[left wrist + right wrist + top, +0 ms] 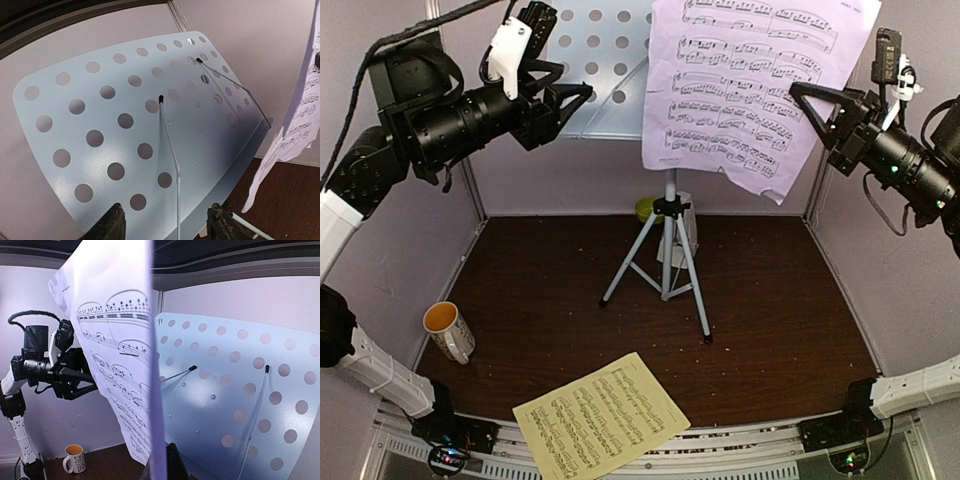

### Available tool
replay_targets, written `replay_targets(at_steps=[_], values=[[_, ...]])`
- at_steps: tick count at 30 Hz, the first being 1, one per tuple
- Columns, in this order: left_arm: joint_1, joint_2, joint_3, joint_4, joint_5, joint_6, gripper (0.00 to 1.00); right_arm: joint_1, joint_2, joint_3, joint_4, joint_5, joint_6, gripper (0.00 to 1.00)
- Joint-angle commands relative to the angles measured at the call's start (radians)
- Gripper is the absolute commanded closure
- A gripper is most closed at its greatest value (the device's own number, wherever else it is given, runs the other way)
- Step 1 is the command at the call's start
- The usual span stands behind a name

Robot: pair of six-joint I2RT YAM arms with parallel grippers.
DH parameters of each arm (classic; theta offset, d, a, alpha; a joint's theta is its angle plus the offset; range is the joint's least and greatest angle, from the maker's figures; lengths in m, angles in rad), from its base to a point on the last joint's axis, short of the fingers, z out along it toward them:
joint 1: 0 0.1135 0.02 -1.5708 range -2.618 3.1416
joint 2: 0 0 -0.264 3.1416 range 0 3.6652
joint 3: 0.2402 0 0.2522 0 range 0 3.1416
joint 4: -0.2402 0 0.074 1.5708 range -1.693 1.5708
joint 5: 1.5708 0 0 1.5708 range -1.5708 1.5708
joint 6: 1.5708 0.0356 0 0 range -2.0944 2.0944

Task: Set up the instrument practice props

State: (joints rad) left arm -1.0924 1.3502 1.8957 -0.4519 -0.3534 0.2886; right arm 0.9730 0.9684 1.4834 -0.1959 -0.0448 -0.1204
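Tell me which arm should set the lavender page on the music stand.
Right. The right fingers are shut on the lavender page, holding it up just beside the music stand and its perforated desk. The left fingers are open and empty, facing the desk, and could only steady it.

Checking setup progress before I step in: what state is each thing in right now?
Pale perforated-metal music stand: standing upright, no page on it.
Lavender sheet-music page: gripped, hanging in air.
Yellow sheet-music page: flat on table.
White mug: upright.
Left gripper: open, empty.
Right gripper: shut on lavender page.
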Motion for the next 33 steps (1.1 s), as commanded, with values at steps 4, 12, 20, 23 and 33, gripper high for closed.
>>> replay_targets(at_steps=[4,12,20,23,33], values=[[-0.004,0.15,0.216,-0.027,-0.048,0.11,0.41,-0.09,-0.014,-0.017,0.186,0.048,0.094,1.0],[-0.003,0.349,0.468,-0.125,-0.12,0.193,0.38,-0.145,0.023,-0.028,0.279,0.038,0.13,1.0],[0.005,0.418,0.514,-0.098,-0.166,0.258,0.43,-0.183,0.053,-0.036,0.322,0.053,0.167,1.0],[0.011,0.44,0.516,-0.079,-0.19,0.285,0.45,-0.196,0.061,-0.045,0.338,0.053,0.177,1.0],[0.012,0.472,0.512,0.034,-0.244,0.354,0.65,-0.225,0.088,-0.05,0.348,0.042,0.19,1.0]])
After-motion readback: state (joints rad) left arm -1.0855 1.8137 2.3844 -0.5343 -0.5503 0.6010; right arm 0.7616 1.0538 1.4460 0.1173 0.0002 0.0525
